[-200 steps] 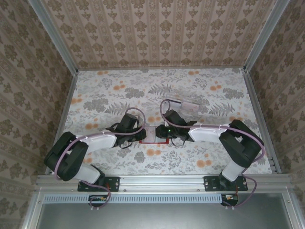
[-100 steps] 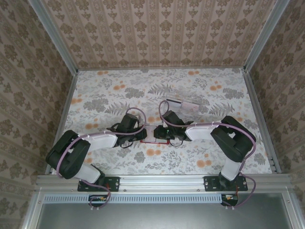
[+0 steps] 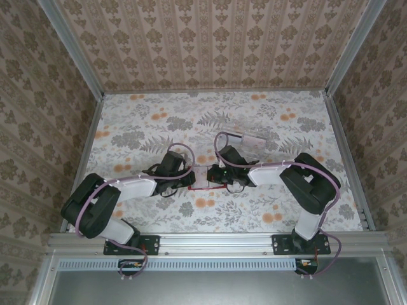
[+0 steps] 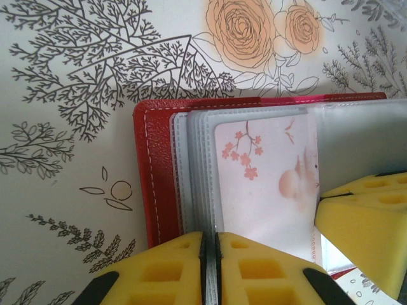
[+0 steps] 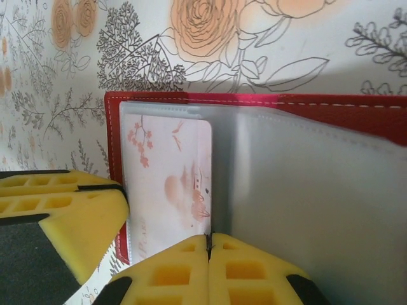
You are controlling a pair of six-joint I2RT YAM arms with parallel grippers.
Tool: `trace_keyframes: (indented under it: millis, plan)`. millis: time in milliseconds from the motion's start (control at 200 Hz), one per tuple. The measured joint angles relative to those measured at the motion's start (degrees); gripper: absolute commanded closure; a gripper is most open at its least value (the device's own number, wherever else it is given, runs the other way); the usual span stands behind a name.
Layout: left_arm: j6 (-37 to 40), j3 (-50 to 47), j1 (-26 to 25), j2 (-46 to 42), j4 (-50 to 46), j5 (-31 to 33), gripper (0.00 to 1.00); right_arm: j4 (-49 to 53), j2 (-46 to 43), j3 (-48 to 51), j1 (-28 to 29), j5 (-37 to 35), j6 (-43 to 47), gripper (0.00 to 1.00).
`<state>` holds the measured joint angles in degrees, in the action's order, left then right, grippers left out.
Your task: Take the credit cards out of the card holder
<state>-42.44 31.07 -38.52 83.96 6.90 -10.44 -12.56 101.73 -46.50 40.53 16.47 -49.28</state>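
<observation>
Lying open on the flower-printed desk (image 3: pixel 159 121), in the gap between the two arms, the red card holder (image 3: pixel 205 179) has the left pincer (image 3: pixel 191 180) at its left edge and the right pincer (image 3: pixel 218 177) at its right edge. In the left wrist view the holder's stitched red cover frames a stack of clear sleeves. The top sleeve carries a pale pink credit card (image 4: pixel 267 184) printed with blossoms, which sticks a little out of its pocket at the right edge. The left pincer's yellow pads are drawn together with only a thin grey strip of sleeve edges between them, so it is clamped on the card holder at the near side of the stack. One yellow finger of the right pincer rests against the card's sleeve at the right of that view. From the right wrist, the right pincer's pads are pressed tight together at the card's near corner, where the card's edge meets a cloudy grey sleeve that curves across the red cover. Whether the card itself or just sleeve plastic is nipped between them I cannot tell. A pale clear plastic piece (image 3: pixel 253 141) lies farther back on the desk, apart from the holder.
</observation>
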Motion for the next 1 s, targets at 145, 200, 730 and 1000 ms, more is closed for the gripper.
trace_keyframes:
  millis: [145,200,730,1000]
  plan:
    - [-0.31,0.02,0.00,0.00,-0.72,0.81,0.93,-1.25,-1.16,1.99,-1.03,0.33,-0.28,1.00]
    - [-0.44,0.02,0.00,0.00,-0.83,1.01,0.93,-1.29,-2.03,2.97,-1.66,0.35,-0.33,1.00]
    - [0.85,2.78,-2.10,-2.47,-7.54,2.97,0.73,-1.49,-3.76,5.11,-3.32,1.81,-0.39,1.00]
    - [2.08,6.47,-3.96,-1.09,-7.63,3.15,0.84,-1.62,-3.23,5.09,-3.32,2.36,-0.39,1.00]
